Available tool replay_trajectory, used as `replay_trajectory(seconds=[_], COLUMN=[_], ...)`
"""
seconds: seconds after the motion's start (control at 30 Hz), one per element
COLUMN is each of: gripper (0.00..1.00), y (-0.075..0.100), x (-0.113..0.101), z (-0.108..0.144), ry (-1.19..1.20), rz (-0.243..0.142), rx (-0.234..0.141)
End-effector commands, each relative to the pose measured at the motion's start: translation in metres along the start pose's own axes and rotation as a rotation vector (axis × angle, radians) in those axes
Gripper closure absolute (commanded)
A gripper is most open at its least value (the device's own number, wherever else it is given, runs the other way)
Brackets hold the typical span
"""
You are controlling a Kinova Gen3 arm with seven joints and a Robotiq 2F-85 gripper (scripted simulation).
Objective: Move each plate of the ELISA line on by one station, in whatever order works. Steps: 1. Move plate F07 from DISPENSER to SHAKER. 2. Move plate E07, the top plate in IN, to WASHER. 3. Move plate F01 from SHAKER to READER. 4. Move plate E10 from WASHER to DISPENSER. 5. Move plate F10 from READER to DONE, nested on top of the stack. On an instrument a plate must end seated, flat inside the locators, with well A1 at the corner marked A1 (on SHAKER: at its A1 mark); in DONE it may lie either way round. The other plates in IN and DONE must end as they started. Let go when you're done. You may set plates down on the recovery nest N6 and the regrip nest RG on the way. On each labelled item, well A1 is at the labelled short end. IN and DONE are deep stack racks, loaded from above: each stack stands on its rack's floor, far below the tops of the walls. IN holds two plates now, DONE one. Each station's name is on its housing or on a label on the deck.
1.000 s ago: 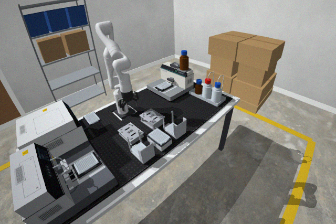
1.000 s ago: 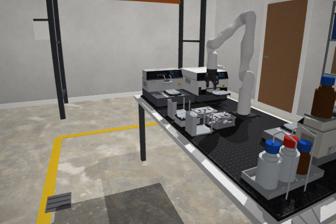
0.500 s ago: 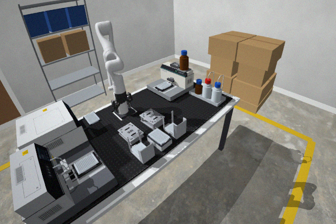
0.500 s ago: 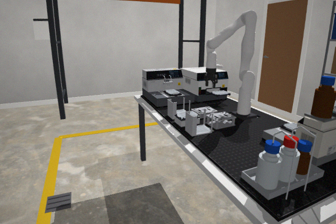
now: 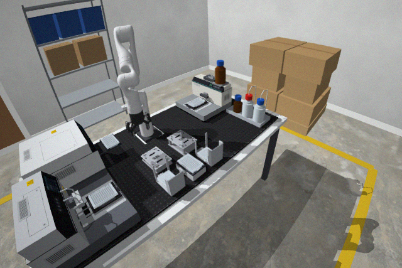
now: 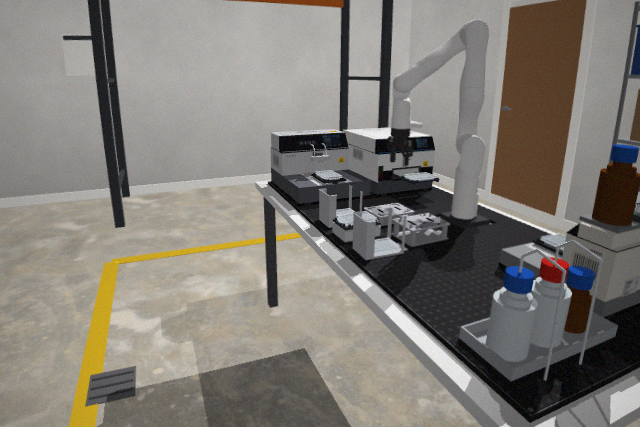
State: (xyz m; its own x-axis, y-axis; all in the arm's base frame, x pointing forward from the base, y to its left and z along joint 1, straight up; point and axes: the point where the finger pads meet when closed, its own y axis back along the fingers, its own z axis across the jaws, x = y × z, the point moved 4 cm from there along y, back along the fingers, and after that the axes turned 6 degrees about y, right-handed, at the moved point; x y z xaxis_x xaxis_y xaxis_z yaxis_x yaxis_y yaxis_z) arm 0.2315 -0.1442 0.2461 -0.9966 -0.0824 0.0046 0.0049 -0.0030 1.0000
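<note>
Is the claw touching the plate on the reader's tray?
Apart. The exterior view shows the open claw hanging above the plate on the tray, with the instrument's front visible between fingertips and plate. The top view agrees: the plate lies free.

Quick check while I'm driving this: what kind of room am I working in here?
Most likely a lab automation bay set inside a storeroom: benchtop plate instruments and reagent bottles on a black deck, stacked cardboard boxes and a shelf rack around it.
</note>
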Motion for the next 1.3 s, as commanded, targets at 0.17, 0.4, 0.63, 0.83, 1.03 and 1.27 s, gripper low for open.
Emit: replay_trajectory(seconds=[0.17, 0.4, 0.63, 0.83, 1.03, 1.27], gripper=[0.00, 0.00, 0.00, 0.00, 0.00, 0.00], y=[0.000, 0.000, 0.000, 0.000, 0.000, 0.000], x=[0.010, 0.023, 0.034, 0.042, 0.055, 0.065], z=[-0.018, -0.038, -0.056, -0.066, -0.082, -0.094], ry=[0.001, 0.001, 0.001, 0.002, 0.002, 0.002], rz=[-0.002, -0.002, -0.002, -0.002, -0.002, -0.002], rx=[0.000, 0.000, 0.000, 0.000, 0.000, 0.000])
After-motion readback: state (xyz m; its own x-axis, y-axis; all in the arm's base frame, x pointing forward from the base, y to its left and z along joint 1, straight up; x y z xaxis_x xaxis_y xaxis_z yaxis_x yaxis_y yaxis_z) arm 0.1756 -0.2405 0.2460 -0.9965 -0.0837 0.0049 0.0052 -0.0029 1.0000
